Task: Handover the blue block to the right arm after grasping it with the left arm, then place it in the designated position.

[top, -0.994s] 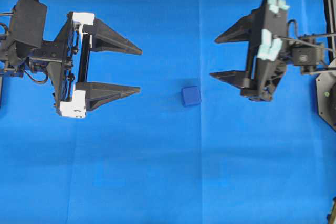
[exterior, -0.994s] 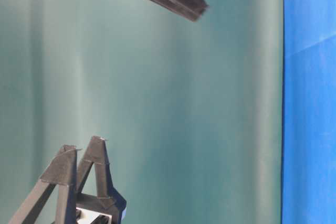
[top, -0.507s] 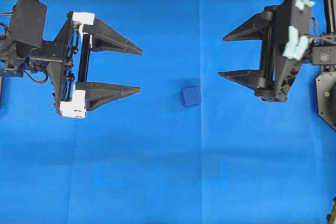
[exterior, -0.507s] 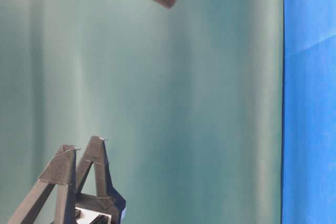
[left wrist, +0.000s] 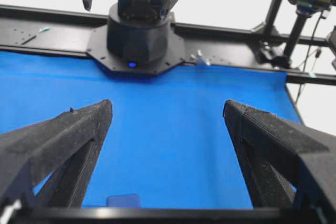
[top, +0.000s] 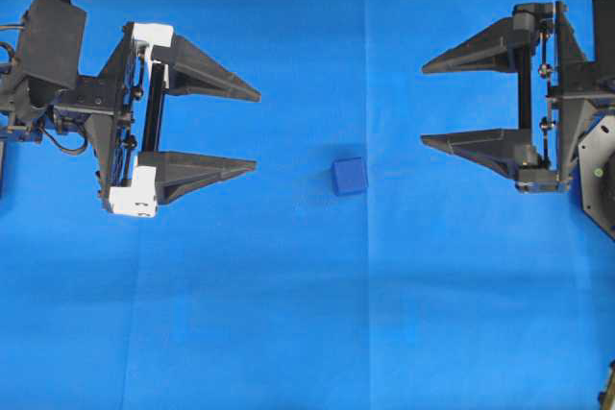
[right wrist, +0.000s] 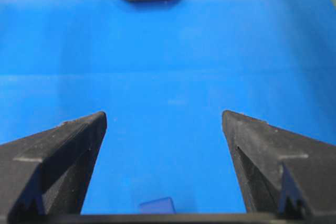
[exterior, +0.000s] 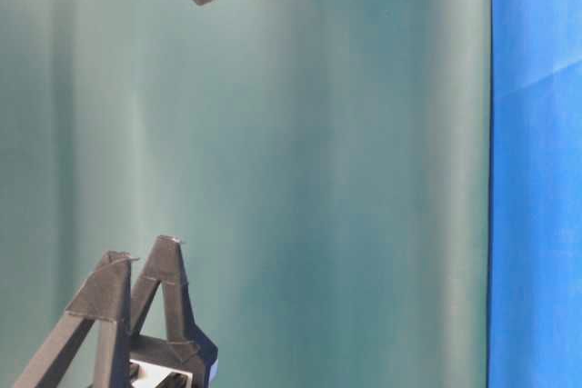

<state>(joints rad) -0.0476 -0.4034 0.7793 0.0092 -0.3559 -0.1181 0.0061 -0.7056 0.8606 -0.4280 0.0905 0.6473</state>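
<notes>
While both arms reach level toward the blue block (top: 350, 177), left gripper (top: 258, 131) and right gripper (top: 423, 105) stand spread.

Overhead view: the block (top: 350, 177) lies on the surface (top: 288, 314) just right of centre, between the two pincers and apart from both. Left pincer (top: 256, 131) at 9 o'clock of the block, tips toward 3 o'clock; right pincer (top: 423, 106) at 2 o'clock, tips toward 9 o'clock
</notes>
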